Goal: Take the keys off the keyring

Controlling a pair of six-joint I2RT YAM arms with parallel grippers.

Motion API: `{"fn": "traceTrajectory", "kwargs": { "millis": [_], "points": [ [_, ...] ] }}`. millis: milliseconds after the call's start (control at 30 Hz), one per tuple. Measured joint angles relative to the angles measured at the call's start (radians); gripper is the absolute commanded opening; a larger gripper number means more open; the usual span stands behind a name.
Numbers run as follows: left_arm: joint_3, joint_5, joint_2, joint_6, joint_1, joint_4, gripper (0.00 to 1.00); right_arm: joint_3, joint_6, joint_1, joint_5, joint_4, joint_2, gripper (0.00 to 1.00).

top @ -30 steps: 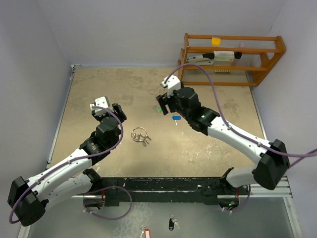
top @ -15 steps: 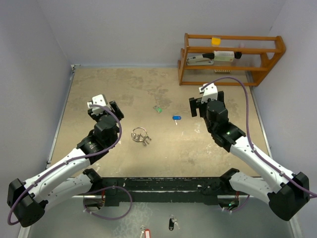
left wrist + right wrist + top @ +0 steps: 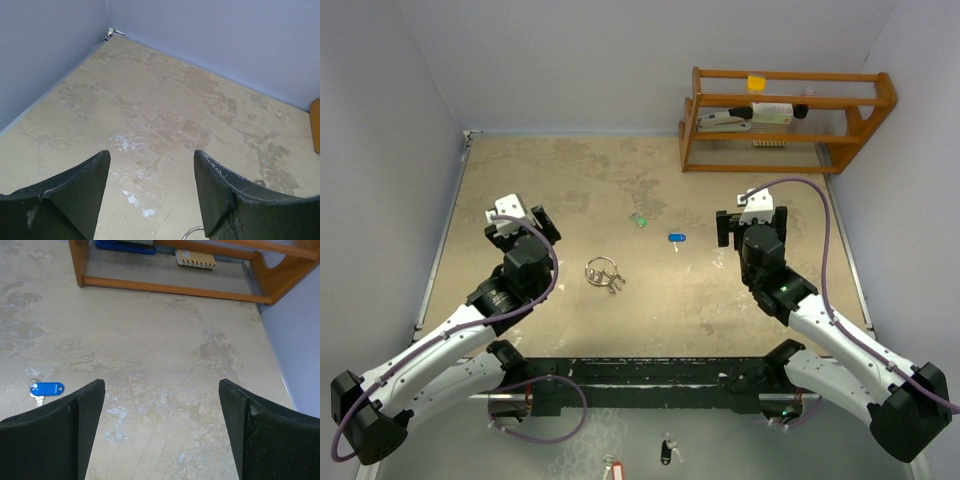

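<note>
The keyring (image 3: 604, 274), a silver ring with several keys on it, lies on the table between the arms; the ring's edge (image 3: 192, 233) shows at the bottom of the left wrist view. Apart from it lie the blue-headed key (image 3: 676, 238) (image 3: 46, 389) and, farther back, the green-headed key (image 3: 639, 220). My left gripper (image 3: 520, 222) (image 3: 151, 167) hangs open and empty to the left of the keyring. My right gripper (image 3: 748, 226) (image 3: 162, 390) stands wide open and empty to the right of the blue key.
A wooden rack (image 3: 785, 120) (image 3: 172, 287) with small items on its shelves stands at the back right. Grey walls close the table at the back and left. Black-tagged (image 3: 666, 449) and red-tagged (image 3: 612, 467) keys lie below the table's near edge.
My right arm has pulled back to the right, away from the two keys, and its jaws have opened wider. My left gripper has drifted left and slightly back, opening a little.
</note>
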Motion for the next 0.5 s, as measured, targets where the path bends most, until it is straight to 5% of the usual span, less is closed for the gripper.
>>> {"fn": "traceTrajectory", "kwargs": {
  "millis": [500],
  "points": [
    [0.0, -0.051, -0.031, -0.011, 0.0, -0.051, 0.66, -0.037, 0.011, 0.0, 0.041, 0.025, -0.026, 0.99]
  ]
}}
